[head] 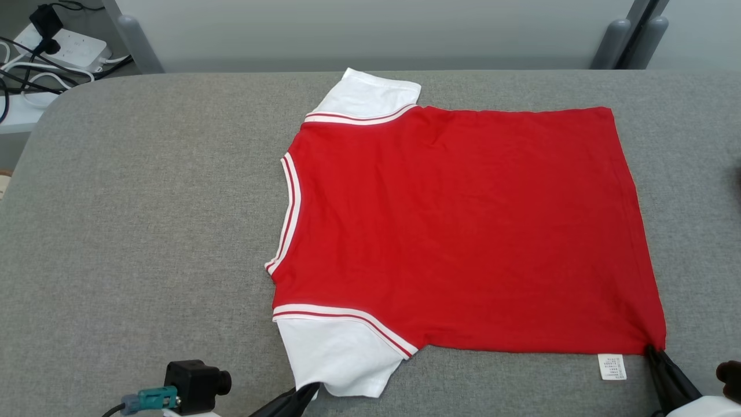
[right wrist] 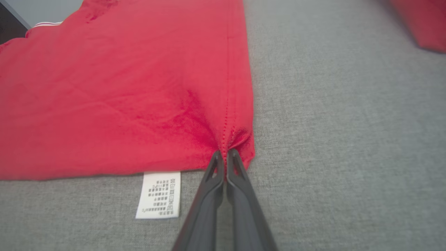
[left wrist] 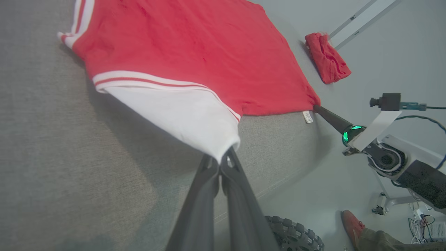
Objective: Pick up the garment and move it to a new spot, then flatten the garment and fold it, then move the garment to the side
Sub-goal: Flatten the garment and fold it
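Red shirt [head: 463, 231] lies flat on grey table [head: 145, 231], centre-to-right in head view. Collar points to 9 o'clock, hem to 3, one white sleeve at 12, the other at 6.

L claw [head: 310, 391] at 6 o'clock, jaws pinched tight on edge of near sleeve [head: 338, 359]; its wrist view shows cloth tented up into the tips. R claw [head: 653, 350] at 4–5 o'clock, jaws closed on near hem corner, fabric puckered at the tips.

Handling, my read: thin knit, v. light, limp, no stiffness. It'll sag and drape once lifted, and edges will curl w/o tension. Not fragile. Table top looks felt-like, so shirt prob. drags rather than slides; lift before shifting. Best holds = corners & seams, where stitching gives bite. The two pinches sit on the same long edge, which suits a fold over toward 12. Keep claws level & apart or the middle droops.

Count:
- 1 spread shirt w/ 2 sleeves
- 1 label [head: 612, 366] at 5 o'clock, just beside R claw
- 2 claws
- 1 other red bundle [left wrist: 327, 57] on table, well apart past the hem
- 1 person's shoe [left wrist: 352, 223] on the floor
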Robot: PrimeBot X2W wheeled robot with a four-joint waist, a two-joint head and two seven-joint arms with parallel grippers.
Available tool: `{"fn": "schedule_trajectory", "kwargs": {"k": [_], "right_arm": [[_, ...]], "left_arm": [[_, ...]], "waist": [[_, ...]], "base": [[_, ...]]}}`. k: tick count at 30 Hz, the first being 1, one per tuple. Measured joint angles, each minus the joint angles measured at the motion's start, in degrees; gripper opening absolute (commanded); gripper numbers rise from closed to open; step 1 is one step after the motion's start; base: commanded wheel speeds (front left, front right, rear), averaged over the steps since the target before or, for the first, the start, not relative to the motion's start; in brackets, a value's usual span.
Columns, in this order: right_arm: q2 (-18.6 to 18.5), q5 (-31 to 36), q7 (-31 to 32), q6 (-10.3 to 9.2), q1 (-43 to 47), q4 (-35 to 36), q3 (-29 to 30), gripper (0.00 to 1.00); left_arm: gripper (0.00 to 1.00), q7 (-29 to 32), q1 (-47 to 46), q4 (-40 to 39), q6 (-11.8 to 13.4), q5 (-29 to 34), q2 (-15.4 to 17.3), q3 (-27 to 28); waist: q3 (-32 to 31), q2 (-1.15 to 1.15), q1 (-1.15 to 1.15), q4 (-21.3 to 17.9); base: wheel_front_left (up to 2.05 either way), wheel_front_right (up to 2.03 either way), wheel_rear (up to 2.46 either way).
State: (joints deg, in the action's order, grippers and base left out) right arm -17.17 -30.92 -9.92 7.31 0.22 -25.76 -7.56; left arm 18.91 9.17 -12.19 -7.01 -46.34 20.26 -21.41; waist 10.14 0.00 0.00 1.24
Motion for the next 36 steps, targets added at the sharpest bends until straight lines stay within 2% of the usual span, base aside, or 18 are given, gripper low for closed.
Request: {"fn": "schedule_trajectory", "kwargs": {"k": [4, 8, 13, 18, 24, 28, 36], "right_arm": [[-1.1, -1.1, 0.5, 0.0, 0.0, 0.3, -0.5, 0.0], [-4.0, -2.6, 2.6, 0.0, 0.7, 3.6, -0.4, 0.0], [-6.8, -4.3, 5.9, 0.01, 4.3, 8.6, -0.3, 0.0], [-8.0, -6.7, 8.7, 0.01, 8.8, 13.0, -0.1, 0.0], [-9.2, -10.4, 11.7, 0.01, 13.7, 18.7, 1.9, 0.0], [-9.7, -10.6, 12.4, 0.01, 14.4, 21.7, 4.6, 0.0], [-9.0, -10.9, 17.1, 0.0, 11.6, 24.5, 7.1, 0.0]], "left_arm": [[0.0, 0.9, 0.0, -1.2, 0.0, -2.8, 0.5, -0.3], [0.0, 3.3, 1.0, -3.3, 0.3, -5.2, 1.7, 0.4], [0.0, 5.8, 3.7, -6.9, 3.2, -6.8, 4.3, 2.2], [0.0, 8.1, 6.5, -10.5, 6.1, -7.4, 6.2, 3.7], [0.0, 10.6, 10.6, -15.2, 9.2, -9.5, 6.9, 4.2], [0.0, 10.2, 10.1, -17.2, 8.7, -10.3, 6.7, 5.0], [0.0, 8.6, 2.3, -14.8, 5.3, -10.3, 5.9, 5.4]], "waist": [[-0.5, 0.0, 0.0, 0.0], [-1.3, 0.0, 0.0, -0.2], [-1.5, 0.0, 0.0, -0.4], [-1.6, 0.0, 0.0, -0.2], [-1.2, 0.0, 0.0, -0.5], [-1.0, 0.0, 0.0, -0.8], [-1.0, 0.0, 0.0, -0.8]], "base": [[0.0, 0.0, 0.0], [0.0, 0.0, 0.0], [0.0, 0.0, 0.0], [0.0, 0.0, 0.0], [0.0, 0.0, 0.0], [0.0, 0.0, 0.0], [0.0, 0.0, 0.0]]}}
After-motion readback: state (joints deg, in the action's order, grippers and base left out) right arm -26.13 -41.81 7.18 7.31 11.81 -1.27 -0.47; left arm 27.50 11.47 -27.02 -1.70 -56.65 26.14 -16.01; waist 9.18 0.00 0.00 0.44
